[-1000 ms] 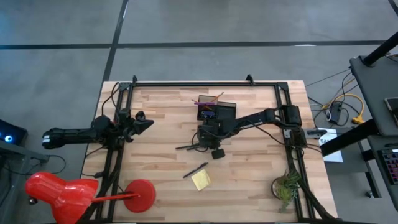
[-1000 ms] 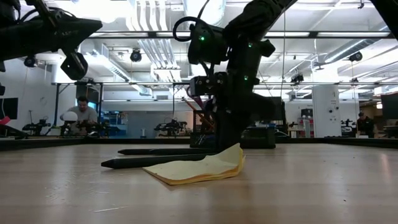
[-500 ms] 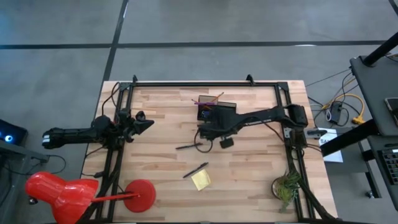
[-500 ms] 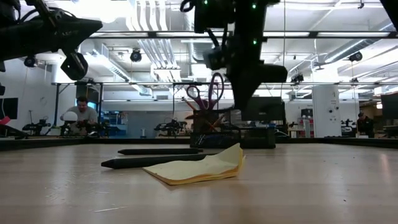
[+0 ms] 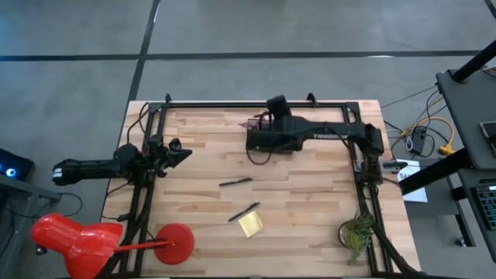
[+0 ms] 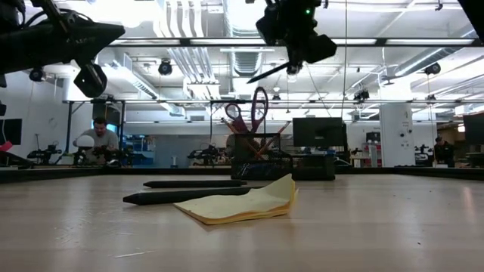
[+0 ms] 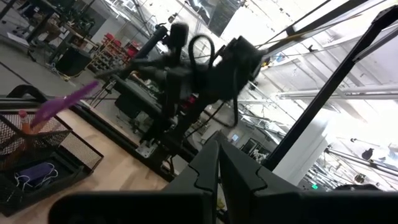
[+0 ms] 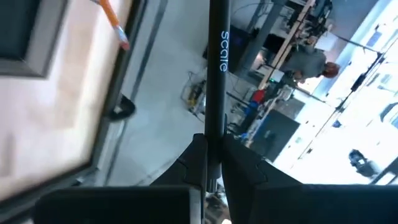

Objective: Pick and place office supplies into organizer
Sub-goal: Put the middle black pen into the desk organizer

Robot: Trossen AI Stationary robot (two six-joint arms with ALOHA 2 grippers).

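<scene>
High over the far middle of the table, my right gripper is shut on a black pen. Below it stands the black mesh organizer, with purple-handled scissors and an orange pencil sticking up out of it. On the wood lie two more dark pens and a yellow sticky-note pad, one corner curled up. My left gripper waits shut at the table's left side, holding nothing. My right gripper pinches the black pen near one end between its two fingers. The pen runs along the fingers and sticks out past the tips. It is lifted clear of everything and slants down toward its free tip, above the organizer.
A small green plant stands at the near right corner. A black frame rims the table's far edge and sides. A red lamp-like object sits off the near left corner. Bare wood lies between the loose pens and the organizer.
My right gripper has risen from the table near the organizer, carrying the black pen, and has gone toward the far edge until it is over the organizer. It has tipped from pointing down toward level. The other pens and the pad have stayed put.
</scene>
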